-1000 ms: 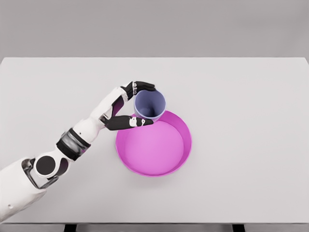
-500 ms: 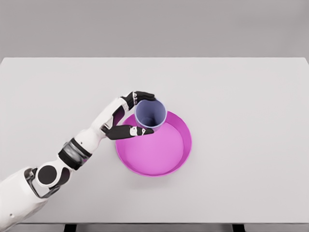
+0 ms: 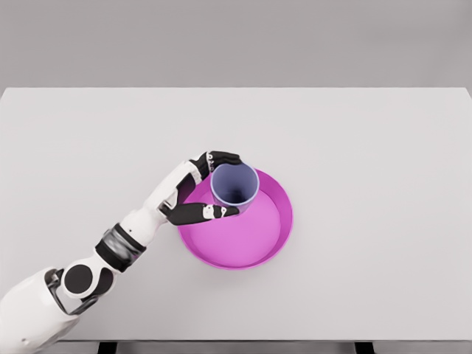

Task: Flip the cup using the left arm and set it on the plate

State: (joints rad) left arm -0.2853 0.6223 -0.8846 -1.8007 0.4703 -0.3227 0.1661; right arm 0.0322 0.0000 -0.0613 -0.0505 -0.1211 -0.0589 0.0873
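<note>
The fingers of the left hand are clamped on the lavender cup — black fingertips curl over its far side and the thumb presses the near side. The cup is mouth-up, over the upper-middle part of the magenta plate, near the rim; whether its base touches the plate cannot be told. Released here, it could catch the plate's raised rim and tip, or be dragged over by fingers opening unevenly. The forearm runs diagonally from the lower left across the white table, wrist extended toward the plate — the right arm is not in view.
</note>
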